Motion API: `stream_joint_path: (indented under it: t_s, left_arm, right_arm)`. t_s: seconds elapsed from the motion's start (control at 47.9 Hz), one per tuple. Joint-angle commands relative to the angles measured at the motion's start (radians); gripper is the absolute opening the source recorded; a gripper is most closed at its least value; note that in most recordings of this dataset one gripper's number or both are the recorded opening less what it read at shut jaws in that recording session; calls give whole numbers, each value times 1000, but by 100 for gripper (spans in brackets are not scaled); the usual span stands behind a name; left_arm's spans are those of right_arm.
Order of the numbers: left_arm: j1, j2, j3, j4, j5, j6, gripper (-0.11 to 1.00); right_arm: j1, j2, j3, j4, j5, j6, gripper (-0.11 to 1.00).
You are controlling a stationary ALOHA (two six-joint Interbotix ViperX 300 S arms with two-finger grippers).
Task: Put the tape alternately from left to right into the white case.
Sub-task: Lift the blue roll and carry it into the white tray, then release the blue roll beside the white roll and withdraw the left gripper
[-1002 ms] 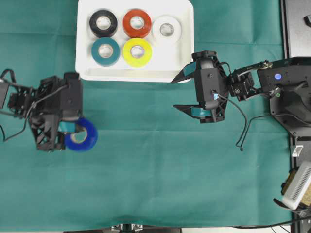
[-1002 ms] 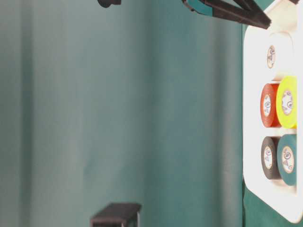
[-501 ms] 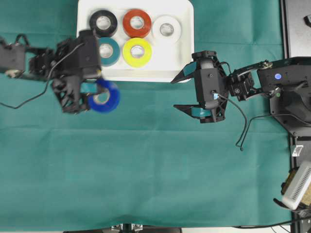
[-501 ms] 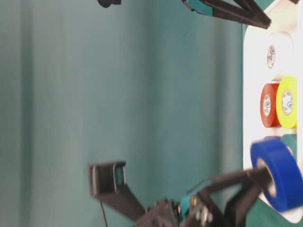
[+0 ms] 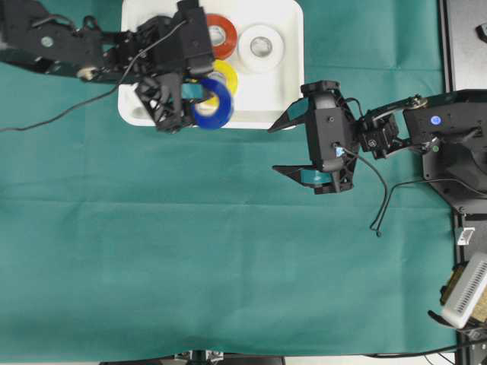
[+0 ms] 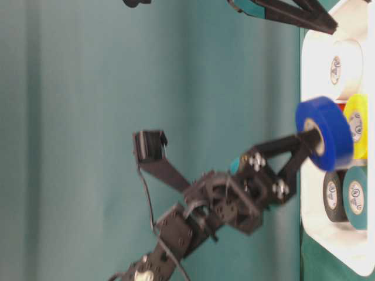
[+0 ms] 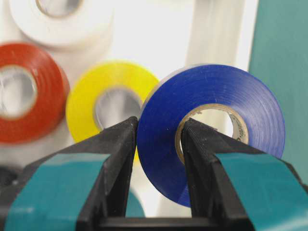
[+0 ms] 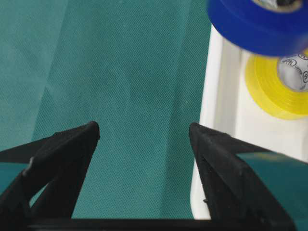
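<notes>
My left gripper (image 5: 202,97) is shut on the wall of the blue tape (image 5: 215,106), one finger in its core and one outside. It holds the roll in the air over the front part of the white case (image 5: 285,84), above the yellow tape (image 5: 226,74). The red tape (image 5: 223,34) and white tape (image 5: 261,46) lie in the back row. The table-level view shows the black tape (image 6: 333,196) and teal tape (image 6: 355,197), which the arm hides from overhead. My right gripper (image 5: 272,148) stands open and empty over the cloth by the case's front right corner.
A green cloth (image 5: 228,251) covers the table. A dark panel (image 5: 464,46) and a white device (image 5: 464,293) sit along the right edge. A loose cable (image 5: 380,205) hangs from the right arm.
My left gripper has carried the blue tape from the cloth at the left, up and to the right, to above the case's front. The right arm has not moved.
</notes>
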Motion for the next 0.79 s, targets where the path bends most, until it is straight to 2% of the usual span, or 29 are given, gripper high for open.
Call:
stream_joint_path:
  t_s: [0.0, 0.355, 0.772]
  left_arm:
    - [18, 8, -60, 0, -15, 2, -3]
    - [41, 107, -161, 0, -52, 3, -3]
    - [46, 155, -202, 2, -58, 6, -3]
  right_arm:
    - [3, -9, -8, 2, -15, 2, 81]
    - [3, -9, -6, 2, -17, 2, 81]
    - [3, -9, -6, 2, -15, 0, 81]
